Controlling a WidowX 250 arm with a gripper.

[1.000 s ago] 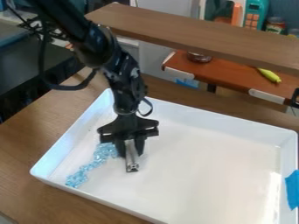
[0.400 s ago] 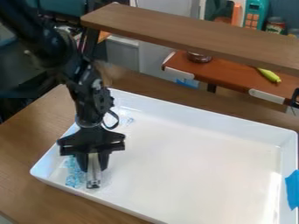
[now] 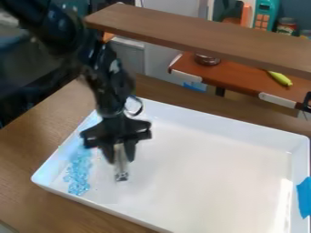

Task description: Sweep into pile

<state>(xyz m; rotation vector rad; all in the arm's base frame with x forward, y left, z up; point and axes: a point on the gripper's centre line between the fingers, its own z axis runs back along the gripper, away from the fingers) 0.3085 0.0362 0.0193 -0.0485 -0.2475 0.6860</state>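
Now the black gripper [image 3: 120, 154] is farther right and toward the far side than 0.4 s ago, its 2 fingers pinching the slim grey bar [image 3: 121, 170] over the left part of the white tray [image 3: 213, 170], right of the pale blue bits [image 3: 78, 173], which lie in a band near the tray's left wall. Lengthwise the bar runs far to near, its lower end pointing toward the near wall. Beneath the tray is a brown wooden table [image 3: 24, 154], with a wooden shelf [image 3: 194, 36] and a yellow-green toy [image 3: 280, 78] beyond.
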